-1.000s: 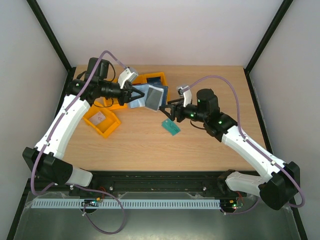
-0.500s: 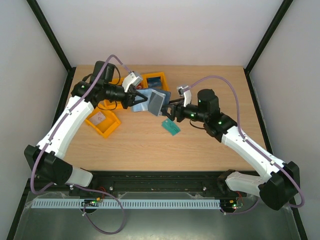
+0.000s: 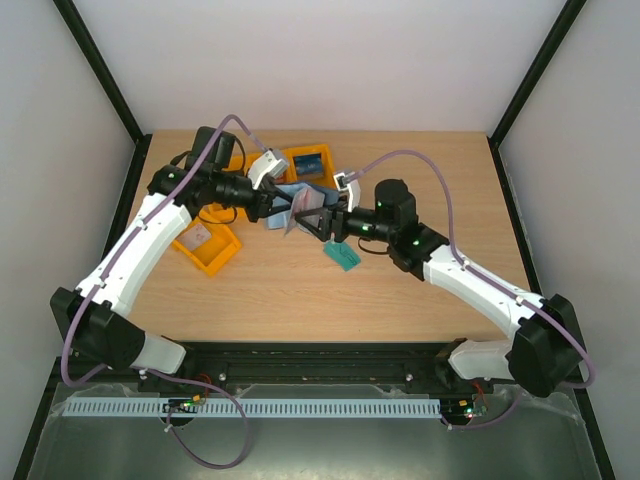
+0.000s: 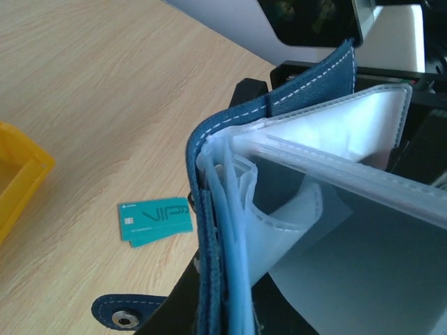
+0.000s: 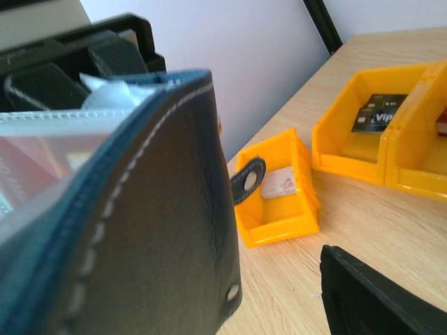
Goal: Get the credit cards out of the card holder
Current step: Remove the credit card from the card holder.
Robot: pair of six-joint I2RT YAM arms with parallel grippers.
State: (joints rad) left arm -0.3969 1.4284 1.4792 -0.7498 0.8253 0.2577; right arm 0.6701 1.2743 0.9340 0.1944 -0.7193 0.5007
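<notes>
- The small dark blue card holder [image 3: 303,207], a soft wallet with clear plastic sleeves [image 4: 335,132] inside, is up in the air over the wooden table [image 3: 420,300]. It hangs between the two arms.
- The left gripper [image 3: 274,202] is clenched tight on the card holder near its sewn back edge. The holder is open.
- The right gripper [image 3: 331,218] is just beside the holder on the other side. It looks open. The one black finger [image 5: 370,293] that shows stands apart from the dark cover, with bare table in between, and it presses on nothing. The other finger is hidden.
- The sleeves fan out away from the left fingers and toward the right arm. So the right gripper is the nearer one to reach into them.
- A thin reddish credit card [image 5: 28,171] shows through one sleeve. It sits up and to the left of the right finger, past the dark cover. I think the right fingers must go round the cover to that side and pinch the card by its edge.
- A thin teal-green card [image 3: 342,255] lies flat on the table near the right gripper.
- Small orange plastic bins [image 3: 215,265] sit on the table by the left arm, with cards in them.
</notes>
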